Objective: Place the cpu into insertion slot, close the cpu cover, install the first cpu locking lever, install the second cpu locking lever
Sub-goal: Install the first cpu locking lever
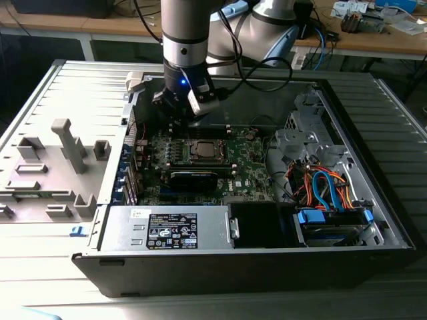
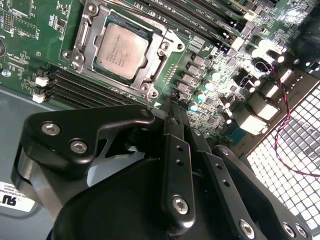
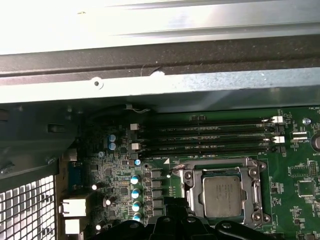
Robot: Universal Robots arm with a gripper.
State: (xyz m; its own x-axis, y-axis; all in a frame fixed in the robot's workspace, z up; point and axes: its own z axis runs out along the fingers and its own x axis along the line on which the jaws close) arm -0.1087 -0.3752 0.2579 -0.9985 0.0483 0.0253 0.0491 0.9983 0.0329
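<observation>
Ext view: arm reaches down into an open PC case (image 1: 373, 220) lying on its side, gripper (image 1: 179, 115) low over the far edge of the green motherboard (image 1: 253, 170), just behind the insertion slot (image 1: 203, 151). Cpu (image 1: 203, 151) already sits in the slot, grey top showing, w/ the cpu cover (image 1: 203, 142) closed down round it as a thin metal frame. This view also gives what the wrist cams lack: power supply box (image 1: 167, 230) at the near wall, a bundle of orange and blue cables (image 1: 323, 190) toward the ext view's right, a grey fixture tray (image 1: 47, 173) outside the case on the ext view's left.

Second wrist view: gripper (image 2: 175, 107) fingers pressed together, nothing between them, tips just off the corner of the cover (image 2: 82, 42); cpu (image 2: 121, 50) clear inside the frame. Black memory slots (image 2: 75, 87) run along one side of the socket, more on the opposite side.

First wrist view: cpu (image 3: 222, 195) in slot (image 3: 222, 192), cover (image 3: 192, 182) flat; four memory slots (image 3: 210, 137) between socket and the case's metal wall (image 3: 160, 85). Blue-topped capacitors (image 3: 135, 192) stand beside the socket, rear vent grille (image 3: 27, 210) beyond.

Room: the wall is close behind the gripper; open board over the socket itself, a black card (image 1: 193, 178) just beyond the socket's near edge.
</observation>
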